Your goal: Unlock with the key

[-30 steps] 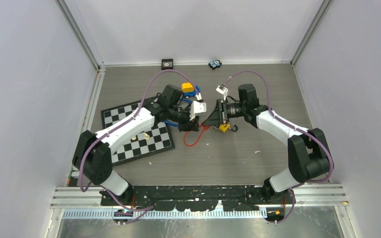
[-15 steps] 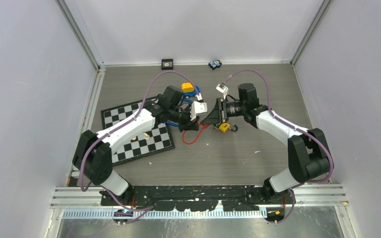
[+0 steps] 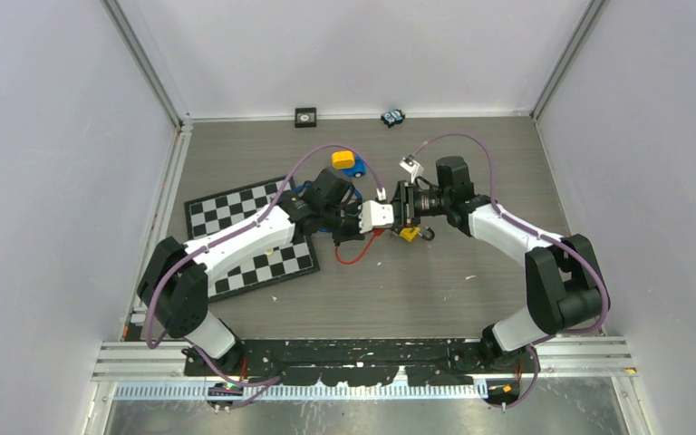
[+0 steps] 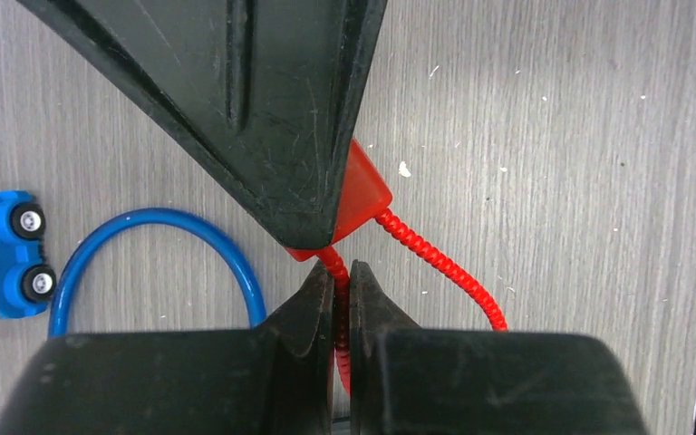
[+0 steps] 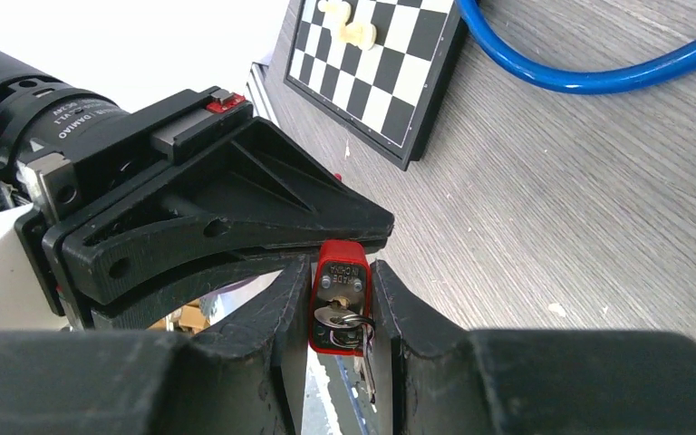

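Red padlock [image 5: 342, 294] is clamped between the fingers of the right gripper [image 5: 340, 281], with the key [image 5: 335, 319] seated in its keyhole. The left gripper [image 4: 340, 285] is pinched tight on the red coiled cable [image 4: 435, 263] just beside the padlock. Bare table [image 3: 471, 272] lies open on the padlock's near side. The chessboard [image 3: 236, 217] and blue cable [image 4: 145, 222] crowd its left. The key blade is hidden, and from overhead both grippers mask the padlock body.

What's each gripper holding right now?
Left gripper: shut on the red cable.
Right gripper: shut on the red padlock, key inserted.
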Controlling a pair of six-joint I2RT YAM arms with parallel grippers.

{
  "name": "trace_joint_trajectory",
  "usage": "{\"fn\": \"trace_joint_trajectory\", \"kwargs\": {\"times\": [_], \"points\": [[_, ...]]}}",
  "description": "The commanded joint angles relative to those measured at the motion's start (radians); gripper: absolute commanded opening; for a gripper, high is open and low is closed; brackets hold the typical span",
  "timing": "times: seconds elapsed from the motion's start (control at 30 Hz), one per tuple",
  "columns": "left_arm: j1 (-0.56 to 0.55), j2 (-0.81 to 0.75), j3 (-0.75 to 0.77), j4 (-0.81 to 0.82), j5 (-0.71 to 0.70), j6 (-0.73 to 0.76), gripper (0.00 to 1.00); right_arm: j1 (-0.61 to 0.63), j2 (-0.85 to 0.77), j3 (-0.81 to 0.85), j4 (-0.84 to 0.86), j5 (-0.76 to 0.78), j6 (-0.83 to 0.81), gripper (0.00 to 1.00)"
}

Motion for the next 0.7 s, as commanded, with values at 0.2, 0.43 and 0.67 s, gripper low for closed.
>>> {"fn": "trace_joint_trajectory", "kwargs": {"times": [0.2,0.43,0.67], "points": [[-0.026,-0.05,-0.001,0.054,-0.013,-0.015,0.41,-0.047,-0.061,0.0,0.083,0.087,-0.055,0.0],[0.057,-0.086,0.009,0.024,0.074,-0.045,0.69,-0.062,-0.078,0.003,0.051,0.086,-0.102,0.0],[0.063,-0.05,0.023,0.104,0.143,-0.215,0.86,-0.064,-0.078,0.004,0.078,0.085,-0.065,0.0]]}}
